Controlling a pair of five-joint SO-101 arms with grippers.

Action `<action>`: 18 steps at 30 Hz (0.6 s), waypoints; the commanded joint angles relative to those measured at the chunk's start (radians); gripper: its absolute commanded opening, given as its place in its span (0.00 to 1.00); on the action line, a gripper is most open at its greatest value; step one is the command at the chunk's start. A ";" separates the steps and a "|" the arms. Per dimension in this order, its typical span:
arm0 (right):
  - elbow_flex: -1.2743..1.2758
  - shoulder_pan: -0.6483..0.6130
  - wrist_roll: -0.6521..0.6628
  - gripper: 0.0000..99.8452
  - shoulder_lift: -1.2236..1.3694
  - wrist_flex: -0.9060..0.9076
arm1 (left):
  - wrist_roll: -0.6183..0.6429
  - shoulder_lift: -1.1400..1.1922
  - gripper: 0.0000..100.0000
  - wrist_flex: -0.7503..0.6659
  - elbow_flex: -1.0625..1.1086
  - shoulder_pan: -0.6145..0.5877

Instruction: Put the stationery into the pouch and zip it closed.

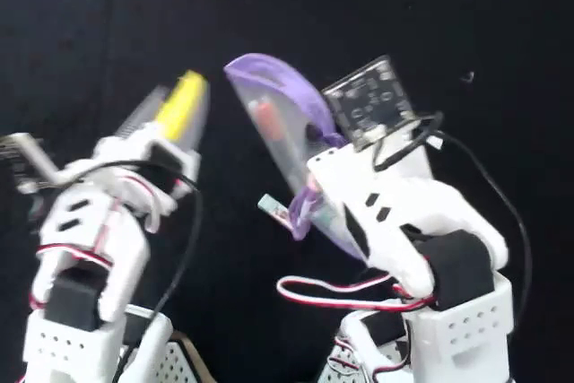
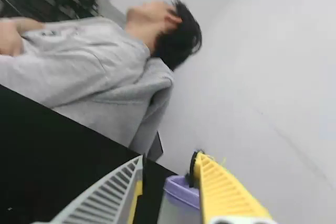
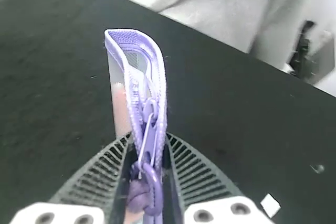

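My right gripper (image 3: 148,141) is shut on the zipper end of a clear pouch (image 3: 137,82) with a purple zipper edge and holds it on edge above the black table. In the high view the pouch (image 1: 280,127) slants up and away from the right gripper (image 1: 311,193), and a red-pink item (image 1: 265,118) shows through its clear side. My left gripper (image 1: 186,89) is raised off the table just beside the pouch's far end. Its grey and yellow fingers stand open with nothing between them. From the left gripper (image 2: 169,159), a purple corner of the pouch (image 2: 180,191) shows beyond the gap.
The black table (image 1: 466,51) stretches away behind both arms. A small pale piece (image 1: 273,209) lies near the pouch's lower end, between the two arms. A cable (image 1: 489,190) loops beside the right arm.
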 commanded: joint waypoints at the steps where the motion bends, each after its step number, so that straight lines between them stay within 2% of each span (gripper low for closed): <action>1: -0.012 0.057 0.034 0.01 -0.021 -0.035 | -0.008 0.058 0.17 0.032 -0.108 -0.050; 7: -0.013 0.066 0.035 0.01 -0.021 -0.037 | -0.012 0.330 0.17 0.187 -0.269 -0.050; 11: -0.013 0.124 0.035 0.01 -0.021 -0.061 | -0.080 0.523 0.17 0.282 -0.372 -0.031; 18: -0.016 0.299 0.041 0.01 -0.016 -0.101 | -0.190 0.700 0.17 0.459 -0.460 0.174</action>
